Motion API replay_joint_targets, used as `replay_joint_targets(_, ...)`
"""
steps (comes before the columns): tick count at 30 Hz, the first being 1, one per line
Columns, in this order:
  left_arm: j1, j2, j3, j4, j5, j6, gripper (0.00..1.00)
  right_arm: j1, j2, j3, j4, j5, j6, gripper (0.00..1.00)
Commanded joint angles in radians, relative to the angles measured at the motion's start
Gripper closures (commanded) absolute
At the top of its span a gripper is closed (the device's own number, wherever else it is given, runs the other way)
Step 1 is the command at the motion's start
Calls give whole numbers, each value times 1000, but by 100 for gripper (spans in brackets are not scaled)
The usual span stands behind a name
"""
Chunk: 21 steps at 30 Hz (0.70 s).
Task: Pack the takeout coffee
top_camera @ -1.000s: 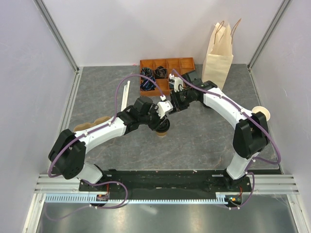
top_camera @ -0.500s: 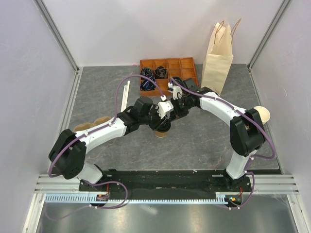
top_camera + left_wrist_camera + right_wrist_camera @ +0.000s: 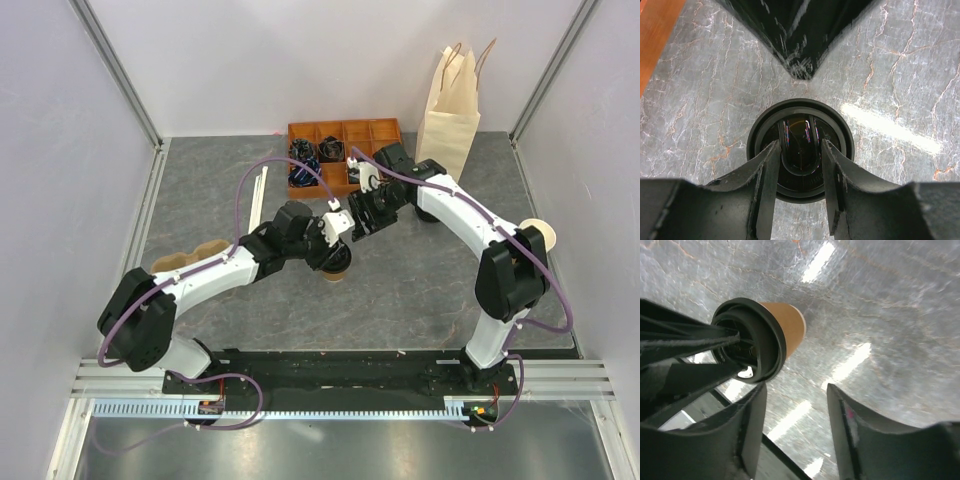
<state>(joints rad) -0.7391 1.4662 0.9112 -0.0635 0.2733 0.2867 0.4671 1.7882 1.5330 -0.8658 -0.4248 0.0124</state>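
Note:
The takeout coffee (image 3: 337,270), a tan cup with a black lid, stands upright on the grey table. My left gripper (image 3: 335,252) is straight above it. In the left wrist view its two fingers sit on the lid (image 3: 800,107), closed in on the glossy raised middle. My left gripper (image 3: 799,150) looks shut on that part. My right gripper (image 3: 362,215) is open and empty, just up and right of the cup. In the right wrist view the cup (image 3: 790,325) is ahead of the right gripper (image 3: 796,395), outside its jaws, and the left fingers (image 3: 690,340) reach onto the lid.
A tall paper bag (image 3: 450,115) stands at the back right. An orange divided tray (image 3: 375,132) with black lids is behind the arms. A brown pulp carrier (image 3: 185,258) lies at the left, white sticks (image 3: 260,190) beside it, and a lidless cup (image 3: 535,235) at the right.
The right gripper swung in close to the cup's lid, then drew back up and to the right. The left gripper and the cup stayed in place.

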Motion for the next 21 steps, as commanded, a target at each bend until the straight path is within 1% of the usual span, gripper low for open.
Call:
replay_joint_targets(1,0,3,-51,-59,20,31,54,-15,-39,78,-104,40,-101,35)
replay_joint_targets(4,0,19,-69,-36,17,23,54,-16,-35,99,-136,43,-117,32)
replay_joint_targets(10,1,8,-98,-29,20,17,54,-18,-49,116,-216,86,-167,32)
replay_joint_targets(13,1,-1,-98,-26,27,11,54,-16,-52,102,-217,92,-170,31)
replay_joint_targets(17,1,-18,-48,-44,33,-3,52,-16,-82,38,-191,84,-167,30)
replay_joint_targets(21,4,-46,11,-96,36,-3,48,-16,-76,29,-174,69,-157,29)
